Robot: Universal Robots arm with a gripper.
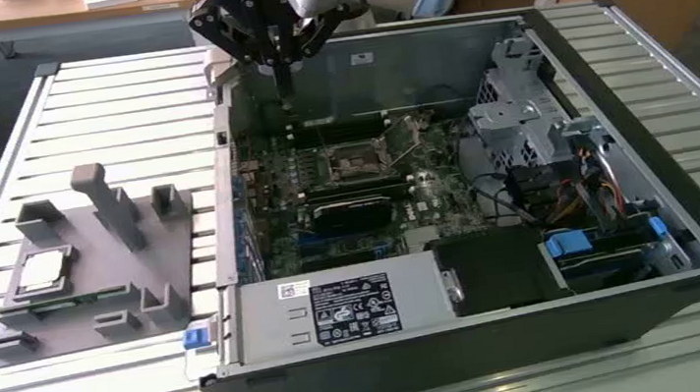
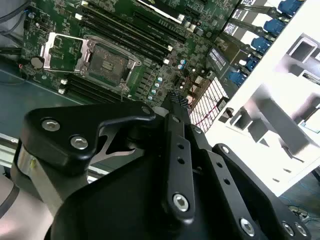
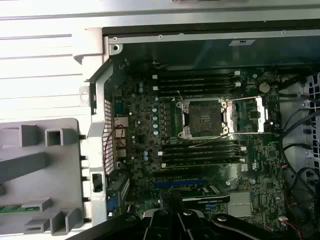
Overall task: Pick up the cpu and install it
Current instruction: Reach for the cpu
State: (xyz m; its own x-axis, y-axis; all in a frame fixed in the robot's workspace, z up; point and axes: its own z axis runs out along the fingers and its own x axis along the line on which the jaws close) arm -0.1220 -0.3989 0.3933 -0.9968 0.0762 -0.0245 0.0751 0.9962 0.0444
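Observation:
The cpu, a flat silvery square chip, lies in the grey holder on the slatted table at the exterior view's left. My gripper hangs over the far end of the open computer case, well away from the cpu, its black fingers drawn together to a point with nothing between them. In both wrist views the gripper looks down on the green motherboard. The socket stands open and empty, its metal cover plate swung aside.
Black memory slots flank the socket. A power supply, drive cage and loose cables fill the case's near and right parts. A green memory stick sits in the holder, and a tall grey post rises from it.

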